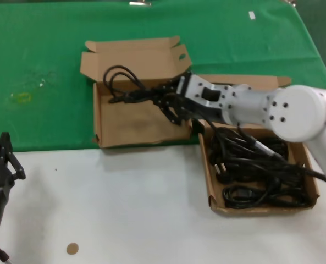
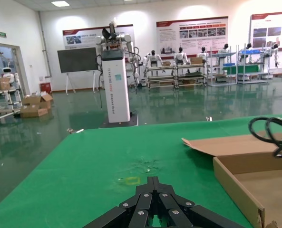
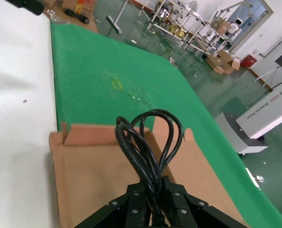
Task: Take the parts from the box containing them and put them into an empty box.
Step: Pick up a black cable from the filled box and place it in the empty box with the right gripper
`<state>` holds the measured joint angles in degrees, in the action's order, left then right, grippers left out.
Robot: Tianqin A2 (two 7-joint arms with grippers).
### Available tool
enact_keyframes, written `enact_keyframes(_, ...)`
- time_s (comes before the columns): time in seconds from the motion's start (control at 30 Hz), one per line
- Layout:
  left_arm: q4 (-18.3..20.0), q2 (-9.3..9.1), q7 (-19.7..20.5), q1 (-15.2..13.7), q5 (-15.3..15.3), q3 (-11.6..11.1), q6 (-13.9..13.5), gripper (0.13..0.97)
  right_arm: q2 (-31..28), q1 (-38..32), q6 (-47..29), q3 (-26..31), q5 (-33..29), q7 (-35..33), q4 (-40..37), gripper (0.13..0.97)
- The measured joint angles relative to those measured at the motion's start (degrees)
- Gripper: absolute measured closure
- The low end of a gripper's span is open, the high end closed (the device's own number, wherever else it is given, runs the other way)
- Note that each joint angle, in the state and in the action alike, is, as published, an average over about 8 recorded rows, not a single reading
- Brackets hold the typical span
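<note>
While the right gripper (image 1: 161, 99) reaches across from the robot's right, its black fingers are clenched on a power cord (image 1: 121, 82), a thin, rubbery black cable whose loops fan out past the fingertips over the empty box (image 1: 127, 129). That box is a shallow carton of plain brown cardboard with a matte floor and a hinged flap lid folded back on the green cloth (image 1: 42, 55); an oval hole shows in one lid ear. Seen from the right wrist, the cord's loops (image 3: 148, 137) rise in smooth glossy arcs above the bare cardboard floor (image 3: 88, 185). Just to the right stands the box containing the parts (image 1: 311, 187), the same brown carton, filled with a tangle of black cords (image 1: 256, 170) and chunky plugs. The arm's housing is smooth white plastic with a rounded joint cap showing small dark screw holes. The left gripper (image 1: 0, 159) is parked low at the robot's left over the white tabletop (image 1: 124, 209); its black linkage fingers (image 2: 152, 199) meet at a point, closed on nothing. A small round brown disc (image 1: 72, 248) lies on the white surface. No lettering can be read on either carton.
</note>
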<state>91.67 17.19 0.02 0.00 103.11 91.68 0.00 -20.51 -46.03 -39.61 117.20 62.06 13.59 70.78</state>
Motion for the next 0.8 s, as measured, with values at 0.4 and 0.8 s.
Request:
enact_keyframes(0.4, 0.0, 0.00, 0.0, 0.0, 0.0, 0.0, 0.0, 0.953, 7.5, -5.6, 3.4, 0.9, 3.4, -6.7, -15.6, 0.887)
enact_keyframes(0.8, 0.0, 0.00, 0.0, 0.0, 0.0, 0.0, 0.0, 0.953, 9.3, -7.6, 5.4, 1.3, 5.3, -10.1, -22.7, 0.882)
